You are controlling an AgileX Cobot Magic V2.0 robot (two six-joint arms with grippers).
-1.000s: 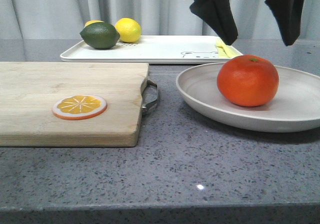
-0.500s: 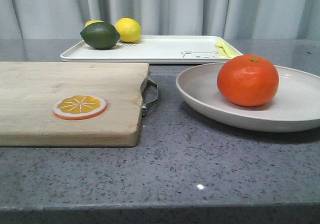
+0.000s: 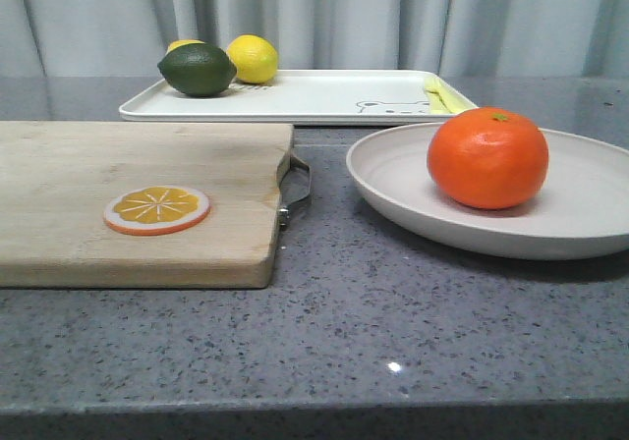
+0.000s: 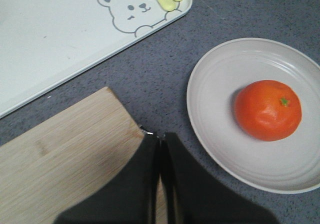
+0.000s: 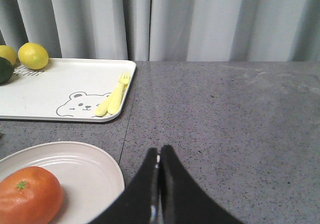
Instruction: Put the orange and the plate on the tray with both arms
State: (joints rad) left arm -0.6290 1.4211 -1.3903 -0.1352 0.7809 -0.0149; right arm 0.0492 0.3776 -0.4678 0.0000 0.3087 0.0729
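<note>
The orange (image 3: 487, 158) sits on the plate (image 3: 393, 180), a little toward its 9 o'clock side in the front view, and the plate rests on the grey speckled counter (image 3: 344, 302) at about 3 o'clock from the wooden board (image 3: 128, 165). The tray (image 3: 324, 96) lies behind them, toward 10 to 11 o'clock of the plate and close to its far rim, so both things have only a short way to go.

Neither arm shows in the front view. In the left wrist view the left gripper (image 4: 161, 149) has its two dark fingers pressed together with nothing between them; it hangs above the corner of the board, and the orange lies off at about 2 o'clock from the fingertips. The right gripper (image 5: 159, 159) is likewise closed and empty, over bare counter, with the plate's rim at about 8 o'clock from its tips. I judge both about equally near the plate, each on its own side.

The orange is round, glossy and finely dimpled, with a green stem spot on top; it has no long axis, so any approach angle should serve. The plate is smooth, shallow and matt off-white with a raised rim. The tray is flat, white and low-rimmed, with a bear drawing, a yellow fork (image 5: 114, 100), a lime (image 3: 197, 70) and a lemon (image 3: 253, 58).
</note>
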